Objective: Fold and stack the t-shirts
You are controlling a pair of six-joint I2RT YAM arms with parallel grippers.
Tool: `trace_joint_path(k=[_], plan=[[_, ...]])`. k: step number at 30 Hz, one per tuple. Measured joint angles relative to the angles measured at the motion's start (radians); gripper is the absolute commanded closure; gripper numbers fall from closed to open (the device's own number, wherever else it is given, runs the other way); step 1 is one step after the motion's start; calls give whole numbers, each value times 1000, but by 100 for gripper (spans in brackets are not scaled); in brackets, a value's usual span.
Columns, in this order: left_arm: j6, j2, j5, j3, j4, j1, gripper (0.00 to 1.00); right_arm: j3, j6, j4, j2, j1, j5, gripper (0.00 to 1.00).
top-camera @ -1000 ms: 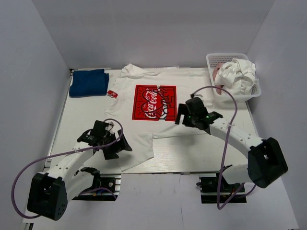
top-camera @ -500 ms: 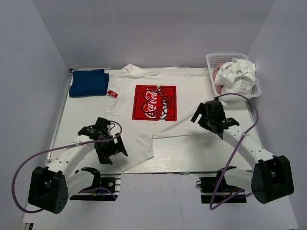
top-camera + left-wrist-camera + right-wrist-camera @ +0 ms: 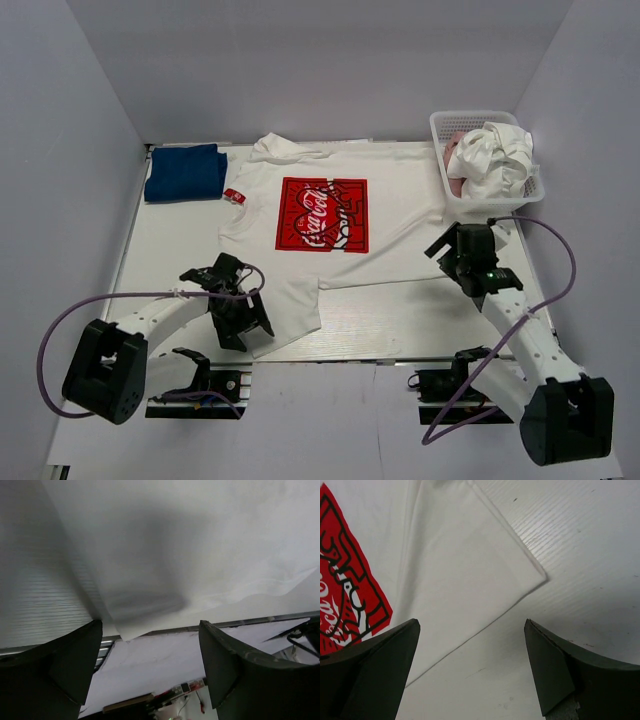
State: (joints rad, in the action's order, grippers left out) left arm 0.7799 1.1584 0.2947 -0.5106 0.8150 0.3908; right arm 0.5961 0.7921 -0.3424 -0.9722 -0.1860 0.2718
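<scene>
A white t-shirt with a red square Coca-Cola print [image 3: 322,212] lies spread flat on the table. My left gripper [image 3: 252,325] is open, low over the shirt's near-left corner at the table's front edge. In the left wrist view that corner [image 3: 150,580] lies just above the open fingers [image 3: 150,652]. My right gripper [image 3: 447,243] is open and empty at the shirt's right edge. The right wrist view shows a shirt corner [image 3: 470,565] and part of the print [image 3: 345,590] above the gripper [image 3: 472,672]. A folded dark blue tee [image 3: 185,172] lies at the back left.
A white mesh basket [image 3: 440,125] at the back right holds a crumpled white tee [image 3: 497,155] and a bit of pink cloth [image 3: 455,160]. A small red tag [image 3: 234,195] lies by the shirt's left side. The table's front edge [image 3: 240,622] is right below the left gripper.
My right arm has drawn back rightwards, from beside the red print to the shirt's right edge. My left gripper has moved a little nearer, to the shirt's front-left corner.
</scene>
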Motion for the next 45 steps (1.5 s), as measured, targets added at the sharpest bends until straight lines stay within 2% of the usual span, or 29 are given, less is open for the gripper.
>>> trace_joint_path(k=[1, 2, 4, 5, 7, 8, 13, 19, 23, 29, 30, 32, 33, 35, 36, 41, 45], plan=[[6, 14, 13, 2, -3, 7, 16, -3, 5, -8, 22, 9, 14, 10], [12, 23, 24, 3, -9, 16, 27, -4, 8, -17, 44, 18, 29, 10], [22, 39, 35, 6, -26, 35, 42, -4, 13, -32, 77, 33, 56, 10], [27, 47, 41, 8, -35, 42, 63, -4, 14, -41, 92, 41, 72, 10], [32, 60, 40, 15, -60, 59, 94, -5, 17, -56, 105, 55, 92, 10], [30, 68, 41, 16, -69, 66, 100, -8, 18, -63, 106, 66, 99, 10], [21, 76, 32, 3, -72, 87, 100, -53, 20, -69, 74, 117, 101, 14], [5, 41, 19, -31, -38, 91, 100, -92, 9, -39, -49, 167, 47, 18], [-3, 21, 19, -35, -24, 91, 100, -95, -35, 44, -164, 203, -33, 18], [-13, 15, 17, -44, -14, 91, 100, -38, -47, 188, -320, 218, -134, 26], [-13, 11, 18, -45, -15, 91, 100, -35, -47, 206, -332, 218, -141, 42], [-14, 5, 18, -47, -15, 91, 100, -35, -48, 231, -348, 218, -160, 62], [-14, 5, 19, -49, -15, 91, 100, -36, -48, 230, -355, 218, -166, 77], [-14, 5, 19, -55, -13, 91, 100, -39, -46, 225, -363, 218, -175, 90], [-15, 5, 19, -60, -9, 91, 100, -42, -45, 221, -360, 219, -175, 100], [-17, 1, 19, -80, 34, 91, 100, -43, -60, 132, -286, 219, -169, 100], [-16, -39, 19, -79, 107, 91, 100, -62, -84, -2, -113, 219, -136, 100]])
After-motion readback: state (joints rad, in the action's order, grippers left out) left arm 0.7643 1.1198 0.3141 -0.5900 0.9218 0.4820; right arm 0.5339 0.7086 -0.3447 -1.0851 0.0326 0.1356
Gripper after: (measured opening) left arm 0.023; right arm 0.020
